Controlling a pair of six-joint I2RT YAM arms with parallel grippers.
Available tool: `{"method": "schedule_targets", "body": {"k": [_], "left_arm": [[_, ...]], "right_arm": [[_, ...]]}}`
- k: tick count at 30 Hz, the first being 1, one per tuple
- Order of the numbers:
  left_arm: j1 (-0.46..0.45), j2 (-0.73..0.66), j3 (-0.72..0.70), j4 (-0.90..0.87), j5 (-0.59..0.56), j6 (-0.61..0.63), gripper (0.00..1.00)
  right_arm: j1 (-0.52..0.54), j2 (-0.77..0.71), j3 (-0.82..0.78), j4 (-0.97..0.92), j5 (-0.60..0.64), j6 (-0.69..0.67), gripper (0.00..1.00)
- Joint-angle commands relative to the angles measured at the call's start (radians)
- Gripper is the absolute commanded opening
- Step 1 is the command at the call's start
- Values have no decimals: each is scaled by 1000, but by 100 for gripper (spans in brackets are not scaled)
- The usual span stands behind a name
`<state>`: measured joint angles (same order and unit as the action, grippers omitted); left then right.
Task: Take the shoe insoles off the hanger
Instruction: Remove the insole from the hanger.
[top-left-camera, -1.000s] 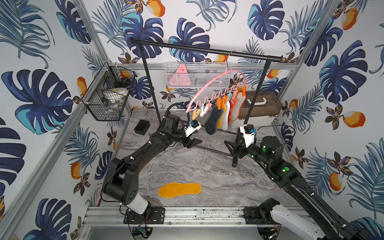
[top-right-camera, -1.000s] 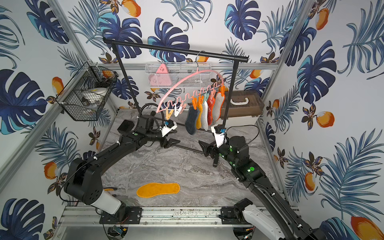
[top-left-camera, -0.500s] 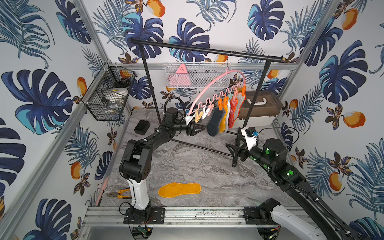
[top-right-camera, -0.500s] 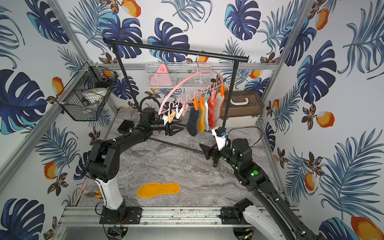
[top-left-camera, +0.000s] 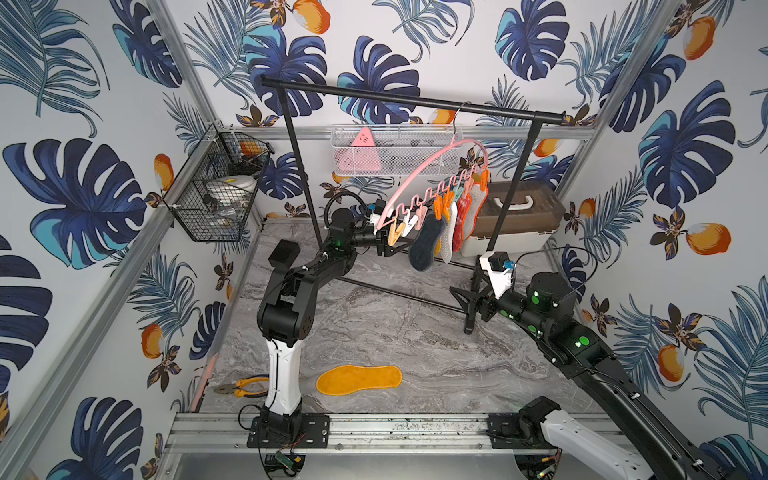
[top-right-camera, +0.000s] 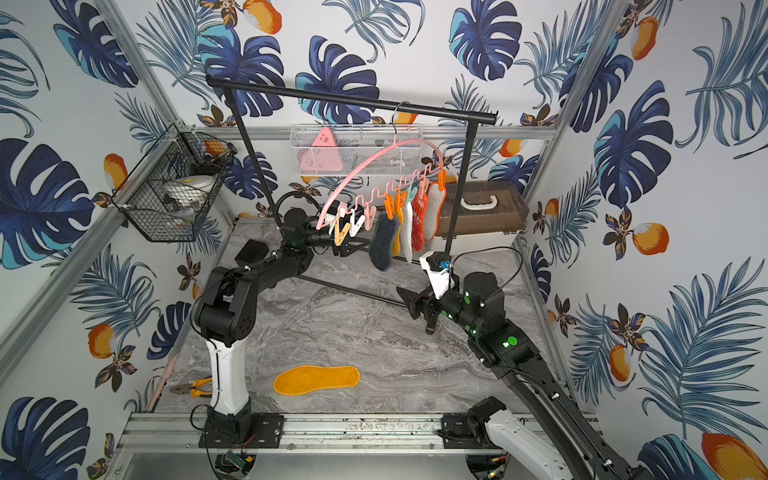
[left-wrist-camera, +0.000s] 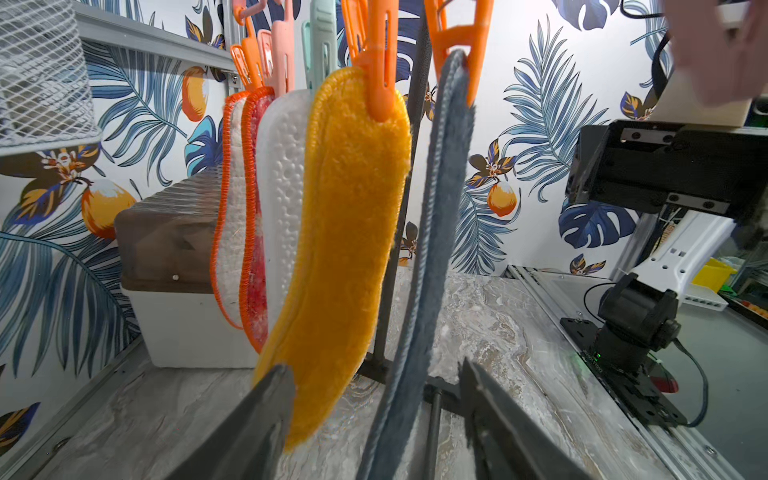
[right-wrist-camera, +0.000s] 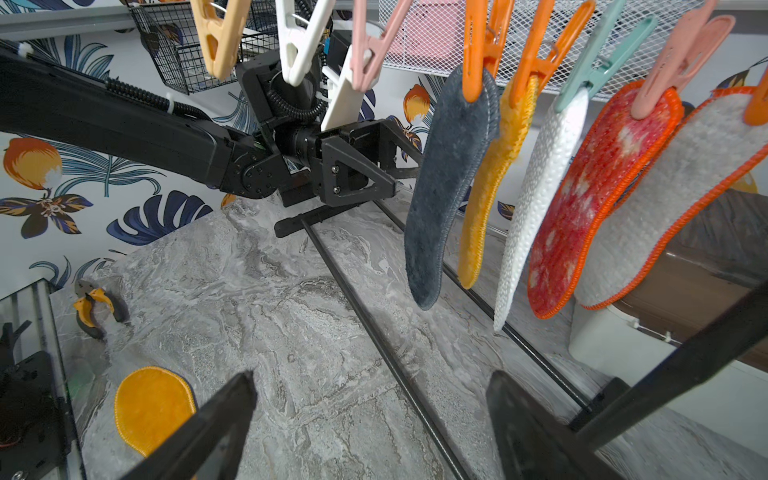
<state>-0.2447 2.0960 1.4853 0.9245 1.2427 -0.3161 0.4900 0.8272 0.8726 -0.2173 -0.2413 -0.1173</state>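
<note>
Insoles: five fabric foot-shaped pads (right-wrist-camera: 582, 199) hang from clips (right-wrist-camera: 476, 50) on thin pink arched plastic hanger (top-left-camera: 454, 144); one orange fleece insole (top-left-camera: 359, 378) lies on the marble table (top-left-camera: 374, 324). Left gripper (left-wrist-camera: 374, 368), jaws apart, nears the dark navy insole (top-left-camera: 424, 245), probably to tug it free. Right gripper (right-wrist-camera: 372, 376) hangs open, empty. Black wire wall basket (top-left-camera: 199, 226) holds white items (top-left-camera: 232, 187).

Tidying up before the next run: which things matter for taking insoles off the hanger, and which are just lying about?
Job: pink hanger; five clipped insoles; orange insole on the table.
Lying about: pliers; lidded box; black wire basket; white mesh tray.
</note>
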Motion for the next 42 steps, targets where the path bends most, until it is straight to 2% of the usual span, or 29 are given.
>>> {"method": "schedule_targets", "body": {"k": [1, 12, 18, 22, 27, 30, 36, 42], "left_arm": [[-17, 5, 7, 54, 47, -31, 69], [-48, 62, 96, -34, 57, -16, 61], [-78, 83, 113, 12, 78, -52, 56], [-90, 95, 140, 22, 90, -80, 50], [-90, 88, 134, 26, 98, -82, 34], [-89, 73, 116, 40, 100, -80, 31], [-90, 45, 95, 63, 140, -89, 20], [-90, 16, 72, 65, 156, -90, 17]], "right_arm": [[0, 9, 12, -2, -20, -17, 90], [0, 23, 29, -25, -42, -37, 90], [-1, 36, 37, -25, -38, -48, 90], [-44, 167, 145, -138, -178, -64, 86], [-126, 263, 209, -73, -325, -18, 88], [-181, 316, 257, -55, -387, -6, 88], [-221, 404, 388, -19, -391, -2, 90], [-220, 495, 497, -12, -419, 9, 91]]}}
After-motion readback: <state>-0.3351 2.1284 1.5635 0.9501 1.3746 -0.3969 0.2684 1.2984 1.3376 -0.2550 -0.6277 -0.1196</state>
